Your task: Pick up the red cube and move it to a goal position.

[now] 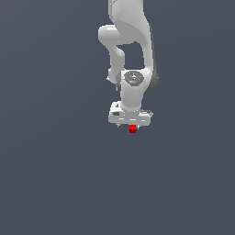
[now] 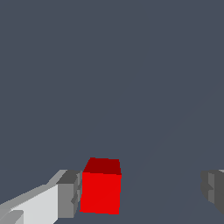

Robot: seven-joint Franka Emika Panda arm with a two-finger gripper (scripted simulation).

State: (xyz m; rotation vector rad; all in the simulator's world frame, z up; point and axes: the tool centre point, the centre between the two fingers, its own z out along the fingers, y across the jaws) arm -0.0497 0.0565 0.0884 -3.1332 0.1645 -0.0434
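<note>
The red cube is a small bright block on the dark grey floor, directly under the white gripper in the exterior view. In the wrist view the red cube sits between the fingers, right against one grey finger pad. The other finger pad stands far off with a wide gap to the cube. The gripper is open and lowered around the cube. I cannot tell whether the near pad touches the cube or just misses it.
The white arm rises from the gripper toward the top of the exterior view. A plain dark grey floor surrounds the cube on all sides. No goal marker shows.
</note>
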